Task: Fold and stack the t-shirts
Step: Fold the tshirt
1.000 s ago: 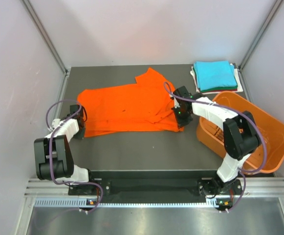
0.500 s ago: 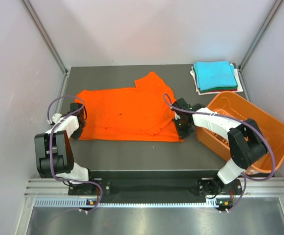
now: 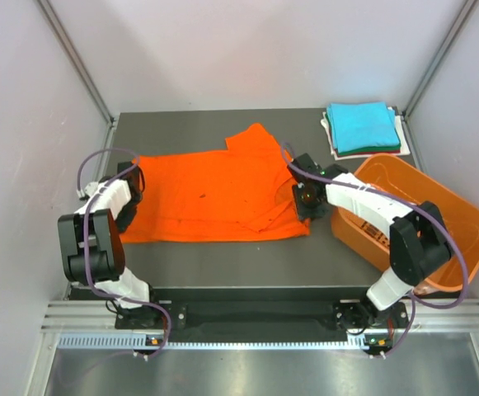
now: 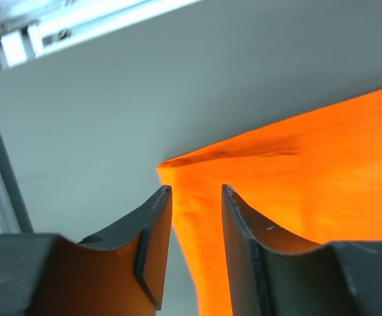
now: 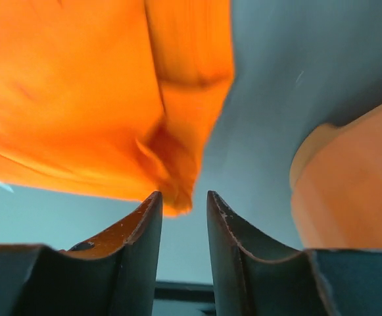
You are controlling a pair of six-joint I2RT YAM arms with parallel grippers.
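Note:
The bright orange t-shirt (image 3: 214,194) lies spread flat across the middle of the dark table (image 3: 223,264), one sleeve pointing to the far side. My left gripper (image 3: 129,186) sits at its left edge. In the left wrist view the left gripper (image 4: 196,189) is open, with the orange shirt's edge (image 4: 309,178) lying loose in the gap. My right gripper (image 3: 306,195) is at the shirt's right edge. The right wrist view shows the right gripper (image 5: 183,194) open, the shirt's corner (image 5: 79,99) just past its tips. The turquoise folded shirt (image 3: 363,126) tops a stack at the back right.
The rigid orange plastic basket (image 3: 424,223) stands at the right, close beside my right arm, and its wall (image 5: 348,191) fills the right of the right wrist view. Grey walls enclose the table on the left, back and right.
Both grippers have gone from shut to open and let go of the orange shirt. The shirt now lies flatter and squarer. The left gripper has shifted slightly to the left.

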